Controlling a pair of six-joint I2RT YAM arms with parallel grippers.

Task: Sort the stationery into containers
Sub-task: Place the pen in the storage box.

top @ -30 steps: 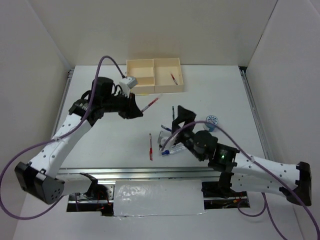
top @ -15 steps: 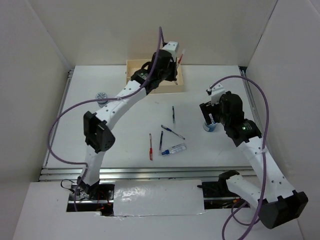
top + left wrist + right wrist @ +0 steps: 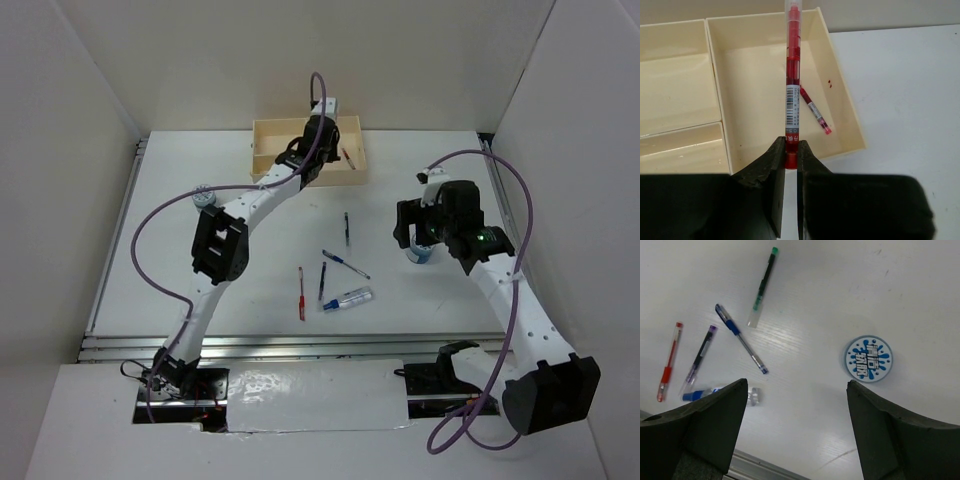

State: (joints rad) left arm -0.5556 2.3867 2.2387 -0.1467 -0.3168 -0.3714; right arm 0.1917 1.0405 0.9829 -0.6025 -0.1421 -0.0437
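Left gripper (image 3: pixel 791 146) has shifted, clamping a barcoded red pen (image 3: pixel 792 75) over the box (image 3: pixel 715 95), large section, where another pen (image 3: pixel 815 111) lies. Right gripper (image 3: pixel 796 385) gapes above a cylinder (image 3: pixel 868 359), its white lettering unreadable.

Left wrist view: red pen (image 3: pixel 792 75) in left claw (image 3: pixel 791 142) carries a white sticker (image 3: pixel 791 112) along the barrel w/ a barcode and tiny digits beside it, too small to read. Just above the claw tips, a few small white characters, prob. CJK, not legible.

Right wrist view: round blue-and-white cylinder (image 3: pixel 868 359) on desk (image 3: pixel 840 290) has a blue splash graphic on its top face w/ chunky white stylised characters, approx. 2 rows; can't tell what they say.
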